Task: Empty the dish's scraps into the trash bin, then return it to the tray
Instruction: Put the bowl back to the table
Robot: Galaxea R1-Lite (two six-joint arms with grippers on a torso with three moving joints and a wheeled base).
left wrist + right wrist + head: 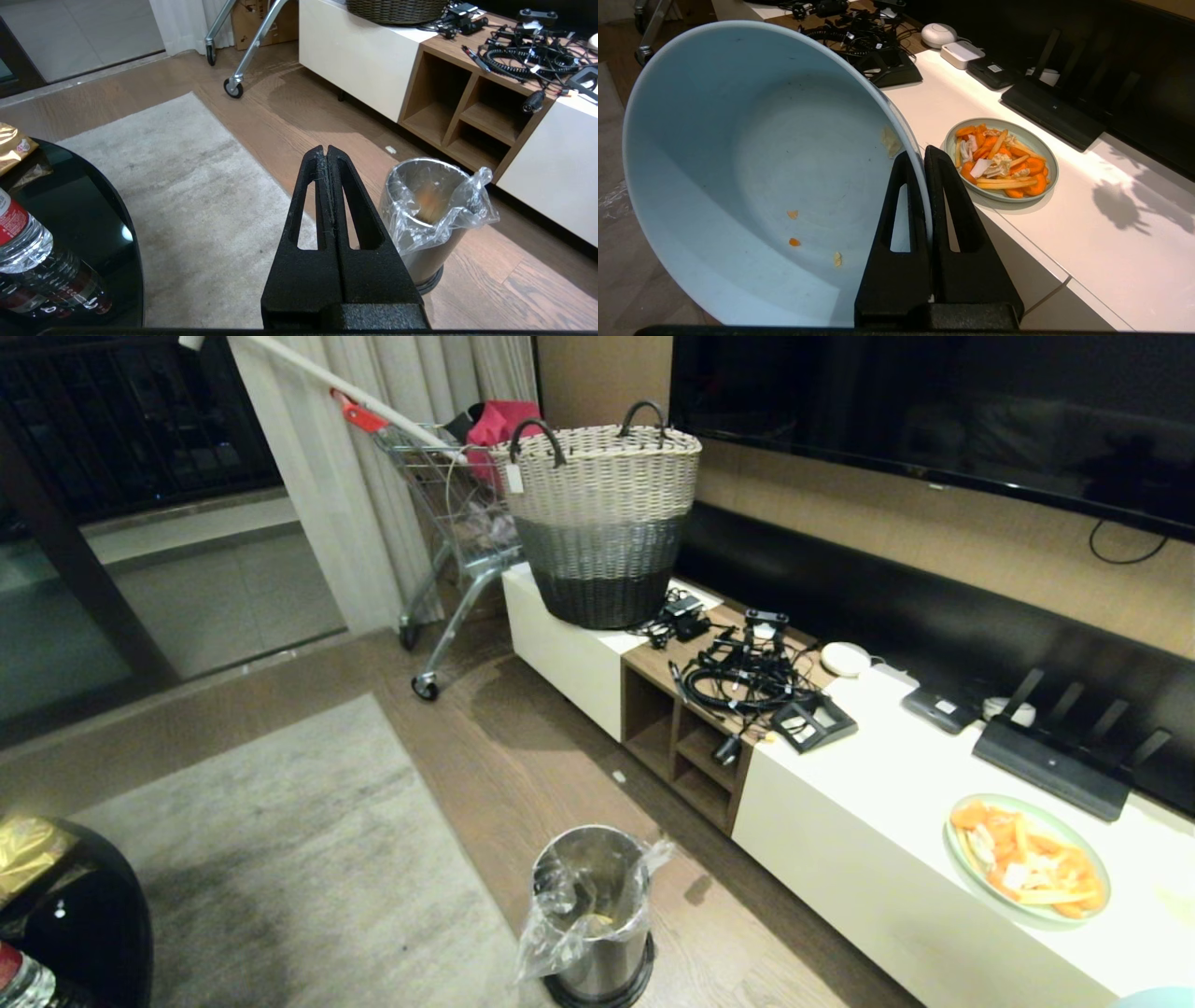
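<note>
- Gripping the rim of the dish (752, 172), the right tool (923, 156) is clenched on it, one finger inside, one outside.
- Pale bluish-white and glossy, the dish is tilted beside the bench (1017, 242), with only tiny scraps (794, 241) clinging.
- Left tool (325, 151) is clenched, empty, near the trash bin (427, 219).

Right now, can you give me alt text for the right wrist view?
The right gripper pinches the rim of the tilted bowl, nearly empty but for a few scraps. Beyond it a plate of orange slices sits on a white cabinet.
</note>
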